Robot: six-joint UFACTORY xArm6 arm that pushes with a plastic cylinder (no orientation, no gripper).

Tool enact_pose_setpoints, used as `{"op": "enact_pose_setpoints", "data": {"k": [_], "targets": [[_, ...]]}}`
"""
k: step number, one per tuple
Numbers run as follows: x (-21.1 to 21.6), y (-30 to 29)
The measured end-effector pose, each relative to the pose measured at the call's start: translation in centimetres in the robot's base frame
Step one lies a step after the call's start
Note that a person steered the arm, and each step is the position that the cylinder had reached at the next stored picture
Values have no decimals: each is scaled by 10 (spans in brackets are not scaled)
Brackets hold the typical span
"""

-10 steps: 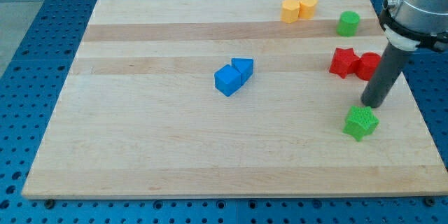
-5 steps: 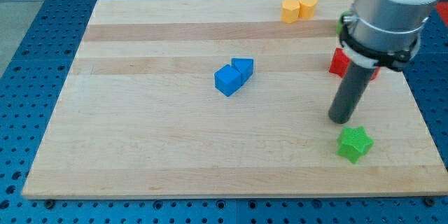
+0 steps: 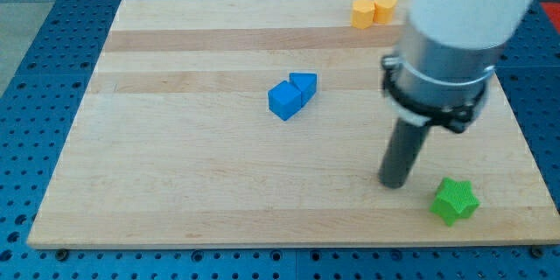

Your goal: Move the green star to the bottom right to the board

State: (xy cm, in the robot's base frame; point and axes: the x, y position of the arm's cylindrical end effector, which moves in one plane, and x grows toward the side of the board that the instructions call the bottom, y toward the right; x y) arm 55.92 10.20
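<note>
The green star (image 3: 455, 200) lies near the view's bottom right corner of the wooden board (image 3: 175, 184). My tip (image 3: 394, 183) rests on the board just to the left of the star, a short gap apart from it. The rod and the arm's pale body rise above it and hide the right side of the board behind them.
Two blue blocks (image 3: 291, 95) touch each other near the board's middle. Two yellow-orange blocks (image 3: 373, 10) sit at the view's top edge. The board's right edge and bottom edge run close to the star. Red and green blocks seen before are hidden by the arm.
My tip has moved left and down the view. The green star has slid down and to the right, closer to the corner. The arm now covers the red blocks and the other green block.
</note>
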Motion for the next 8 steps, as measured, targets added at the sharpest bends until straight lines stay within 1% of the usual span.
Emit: {"op": "enact_pose_setpoints", "data": {"k": [1,2,3,4,6,7,8], "targets": [[43,-17],[59,12],[44,93],[42,109],[41,109],[59,88],[58,62]]}}
